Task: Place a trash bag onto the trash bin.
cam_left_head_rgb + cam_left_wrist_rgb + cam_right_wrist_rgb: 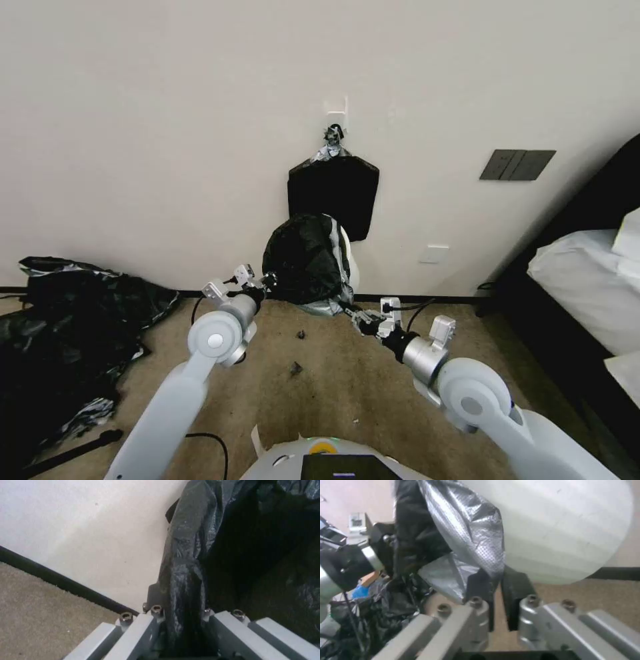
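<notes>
Two grippers hold one trash bag (303,260) near the wall. The trash bag is thin, black and shiny, with many wrinkles. It is pulled over the trash bin (351,267), which is tipped on its side on the brown carpet (333,373), close to the wall. Only a pale strip of the bin peeks out on the right side of the bag in the head view. In the right wrist view the bin (553,530) looks big, round and white, with the bag (466,535) hanging down beside it.

The left gripper (267,280) is at the left edge of the bag. In the left wrist view a bunched fold of the bag (186,580) runs down between its fingers (155,596), so it is pinching the bag.

The right gripper (357,319) is low down, by the bottom right of the bag. In the right wrist view its two dark fingers (516,590) are close together with a thin edge of the bag caught between them.

On the wall above hangs a flat black stack of bags (333,190). A big heap of black plastic (67,333) lies on the floor far to the left. A bed with white sheets (587,280) stands on the right.
</notes>
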